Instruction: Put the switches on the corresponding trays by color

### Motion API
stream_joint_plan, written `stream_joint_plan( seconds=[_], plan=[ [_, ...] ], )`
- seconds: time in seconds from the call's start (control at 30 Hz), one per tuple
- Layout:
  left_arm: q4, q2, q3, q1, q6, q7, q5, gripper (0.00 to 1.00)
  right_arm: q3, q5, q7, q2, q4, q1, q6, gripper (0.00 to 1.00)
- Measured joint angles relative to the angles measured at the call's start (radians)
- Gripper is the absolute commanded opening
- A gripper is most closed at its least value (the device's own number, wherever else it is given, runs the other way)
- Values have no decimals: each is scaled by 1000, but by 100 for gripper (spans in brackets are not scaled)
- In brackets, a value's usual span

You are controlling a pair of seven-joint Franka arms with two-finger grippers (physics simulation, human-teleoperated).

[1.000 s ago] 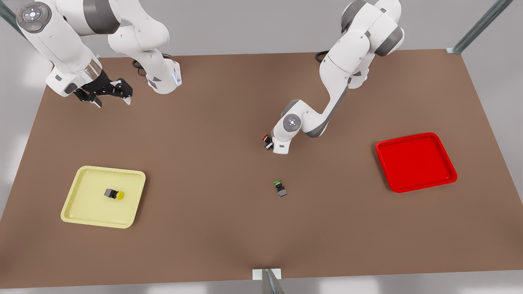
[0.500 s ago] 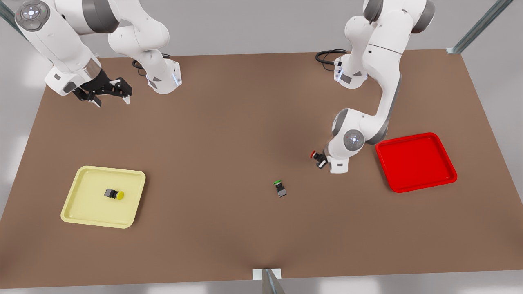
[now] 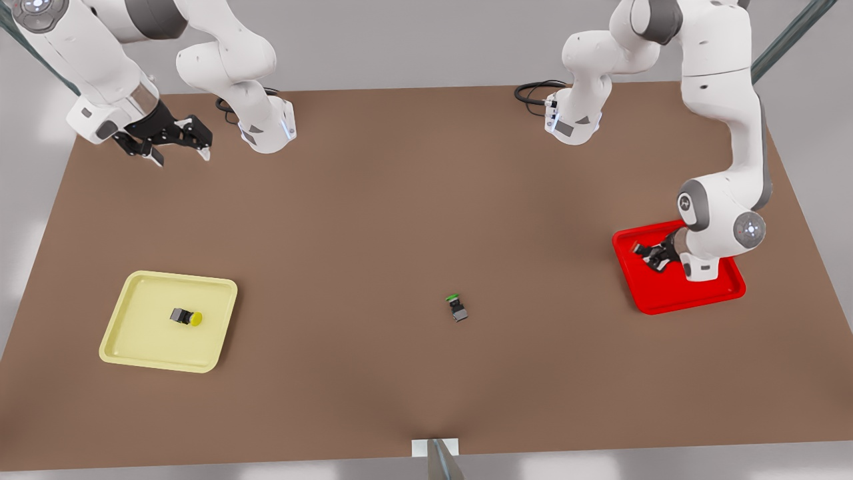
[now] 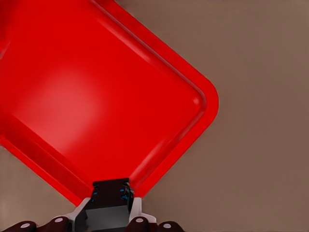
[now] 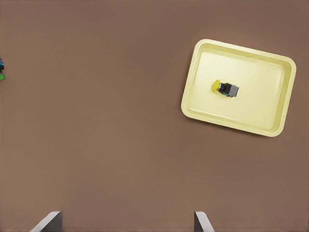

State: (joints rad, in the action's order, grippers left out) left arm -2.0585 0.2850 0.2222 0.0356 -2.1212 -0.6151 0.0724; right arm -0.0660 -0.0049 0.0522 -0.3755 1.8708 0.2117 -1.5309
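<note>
The red tray (image 3: 666,298) lies at the front view's right, and my left gripper (image 3: 650,256) hangs over its far-left part. That gripper is shut on the red switch; in the left wrist view the switch's dark body (image 4: 112,202) sits between the fingers (image 4: 138,218), above the red tray's (image 4: 96,96) rim. The yellow switch (image 3: 186,317) lies on its side inside the pale yellow tray (image 3: 136,337) at the front view's left. My right gripper (image 3: 174,148) waits open, high above the table's far left corner. From there the right wrist view looks down on the yellow tray (image 5: 260,116) and the yellow switch (image 5: 225,88).
A green-capped switch (image 3: 456,308) lies alone on the brown table, near the middle toward the front edge. It also peeks in at the frame edge of the right wrist view as the green switch (image 5: 1,70). Black cables (image 3: 533,90) lie by the far arm base.
My left arm has swung the red switch from the table's middle toward the front view's right, ending over the red tray. The right gripper has drifted slightly up and back.
</note>
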Motion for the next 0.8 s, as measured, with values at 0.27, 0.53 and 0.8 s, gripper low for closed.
stream_joint_plan(
  seconds=[0.27,0.53,0.8],
  plan=[
    [9,-51,0,-100,18,104,-44,98,-40,-1,-43,-17,5,1,18,100],
    [406,-315,-291,-59,598,523,-62,100,-35,0,-41,-31,4,7,25,100],
    [572,-125,-253,11,653,555,-54,100,-34,-1,-41,-51,7,6,53,100]
  ],
)
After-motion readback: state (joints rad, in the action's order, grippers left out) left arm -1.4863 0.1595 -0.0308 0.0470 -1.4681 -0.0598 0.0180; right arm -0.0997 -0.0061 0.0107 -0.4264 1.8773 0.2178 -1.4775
